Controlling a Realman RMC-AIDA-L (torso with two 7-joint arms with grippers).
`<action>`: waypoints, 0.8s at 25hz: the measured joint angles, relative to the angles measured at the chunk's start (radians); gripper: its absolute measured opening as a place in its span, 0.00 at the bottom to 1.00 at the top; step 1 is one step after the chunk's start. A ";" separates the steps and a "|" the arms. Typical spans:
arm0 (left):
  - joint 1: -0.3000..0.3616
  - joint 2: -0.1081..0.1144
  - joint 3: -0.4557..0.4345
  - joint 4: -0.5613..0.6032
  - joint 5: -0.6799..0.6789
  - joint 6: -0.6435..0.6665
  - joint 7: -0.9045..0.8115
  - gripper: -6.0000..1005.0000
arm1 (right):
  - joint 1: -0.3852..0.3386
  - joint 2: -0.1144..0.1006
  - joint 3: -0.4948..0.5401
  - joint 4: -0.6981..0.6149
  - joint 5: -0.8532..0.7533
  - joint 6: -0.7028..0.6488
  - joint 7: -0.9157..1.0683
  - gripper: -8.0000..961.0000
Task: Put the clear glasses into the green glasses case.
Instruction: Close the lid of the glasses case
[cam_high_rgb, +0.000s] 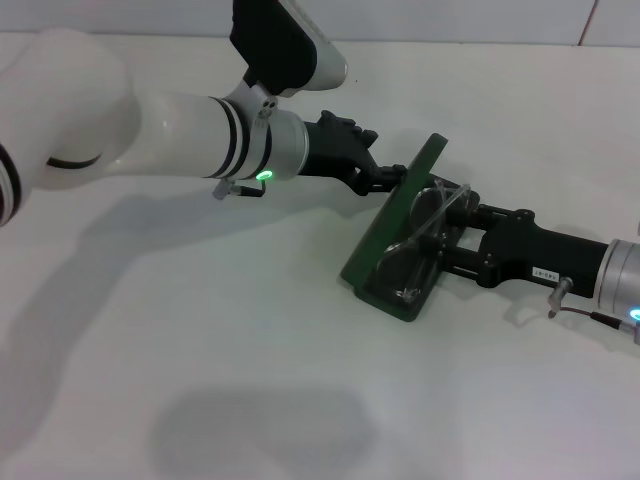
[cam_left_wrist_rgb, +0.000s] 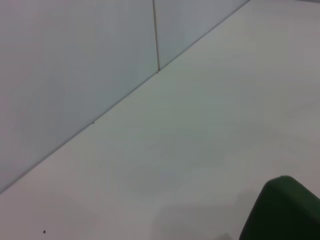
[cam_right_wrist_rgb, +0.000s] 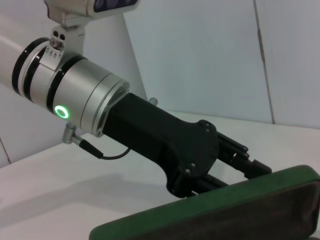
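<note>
The green glasses case (cam_high_rgb: 383, 235) lies open in the middle of the table, its lid standing up on the left side. The clear glasses (cam_high_rgb: 424, 226) rest tilted in the case's base, one clear arm sticking up at the far end. My right gripper (cam_high_rgb: 452, 240) reaches in from the right and is part open at the glasses over the base. My left gripper (cam_high_rgb: 388, 178) comes from the left and sits against the back of the lid's far end. The right wrist view shows the left gripper (cam_right_wrist_rgb: 235, 160) behind the case's lid (cam_right_wrist_rgb: 225, 215). A corner of the case's lid (cam_left_wrist_rgb: 285, 210) shows in the left wrist view.
The white table (cam_high_rgb: 200, 350) stretches bare to the front and left of the case. A pale wall (cam_left_wrist_rgb: 75, 60) borders the table at the back. My left arm (cam_high_rgb: 150, 125) spans the upper left above the table.
</note>
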 joint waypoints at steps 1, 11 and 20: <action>0.007 0.000 0.000 0.009 -0.001 0.000 0.000 0.61 | 0.001 0.000 0.000 0.000 0.000 0.000 0.000 0.63; 0.072 0.008 -0.010 0.121 -0.015 0.049 -0.018 0.61 | -0.001 0.000 0.000 0.000 0.000 -0.007 0.000 0.63; 0.104 0.011 -0.075 0.130 -0.010 0.052 -0.015 0.61 | -0.071 -0.029 0.017 -0.049 -0.001 -0.069 0.003 0.63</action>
